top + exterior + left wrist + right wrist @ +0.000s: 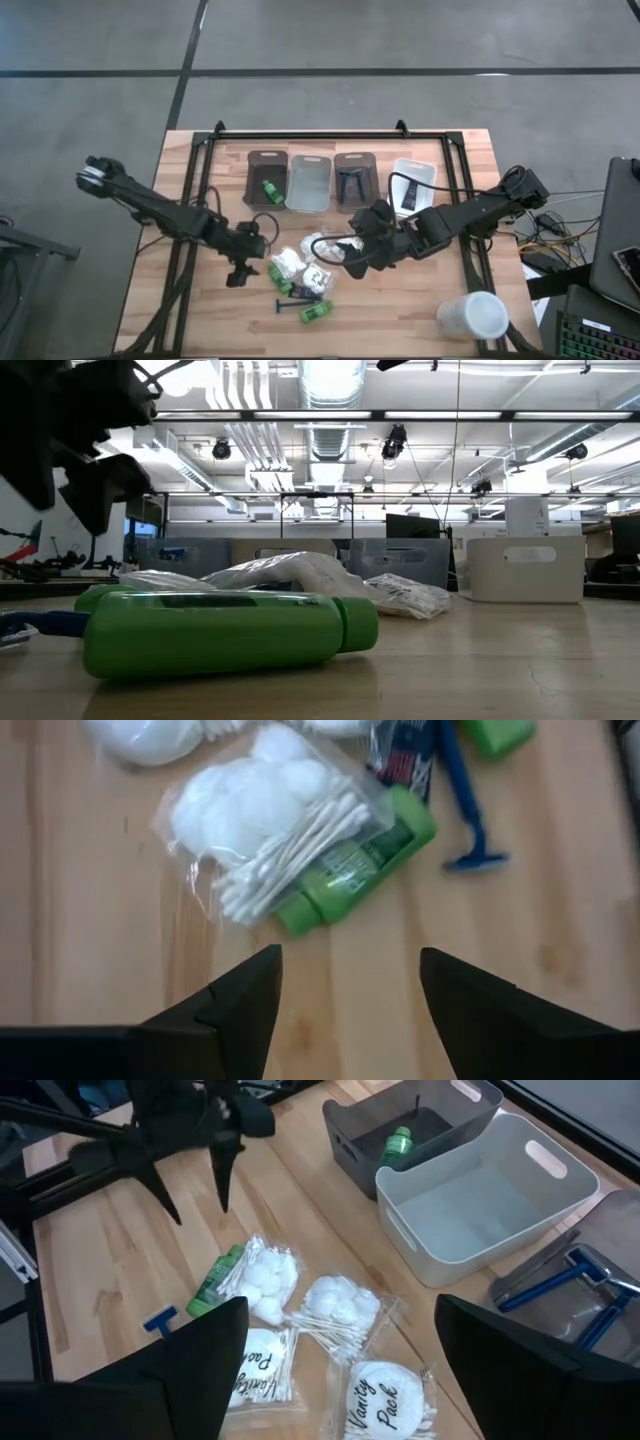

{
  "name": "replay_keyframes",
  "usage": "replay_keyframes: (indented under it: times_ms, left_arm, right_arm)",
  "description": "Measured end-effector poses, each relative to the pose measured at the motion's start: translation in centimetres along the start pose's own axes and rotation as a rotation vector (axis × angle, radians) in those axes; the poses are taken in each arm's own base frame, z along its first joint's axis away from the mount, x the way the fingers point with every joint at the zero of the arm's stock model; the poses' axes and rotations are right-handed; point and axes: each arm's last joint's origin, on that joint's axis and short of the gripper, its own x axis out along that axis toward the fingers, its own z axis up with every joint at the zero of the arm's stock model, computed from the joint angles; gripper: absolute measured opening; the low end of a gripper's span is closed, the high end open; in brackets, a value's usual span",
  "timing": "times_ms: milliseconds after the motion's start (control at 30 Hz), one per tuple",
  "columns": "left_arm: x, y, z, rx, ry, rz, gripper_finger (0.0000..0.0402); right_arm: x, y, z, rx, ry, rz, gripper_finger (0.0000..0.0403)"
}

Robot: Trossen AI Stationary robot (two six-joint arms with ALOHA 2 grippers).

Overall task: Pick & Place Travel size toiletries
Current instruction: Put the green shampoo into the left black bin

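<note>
Left gripper [345,995] spread, empty, over worktop [200,310] beside a green bottle [352,870] under a swab packet [270,835]. Right gripper [335,1355] released, apparently empty, above the packets [345,1305]. One bottle [397,1144] in the grey bin [350,1125].

green bottle [352,870] half under swab packet [268,827]; razor [468,795] handle cut off by frame edge.
</note>
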Motion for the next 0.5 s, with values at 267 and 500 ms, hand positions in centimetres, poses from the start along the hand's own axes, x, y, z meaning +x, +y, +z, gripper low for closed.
replay_keyframes:
  times_ms: [267,500]
  left_arm:
    - [3.5,-0.5,0.4,0.200,0.068,0.045,0.0222]
    - [5.5,-0.8,1.5,0.328,0.117,0.069,0.0218]
  right_arm:
    - [0.0,0.0,0.0,0.000,0.003,0.003,0.0285]
    - [0.0,0.1,-0.1,0.023,0.025,0.022,0.0266]
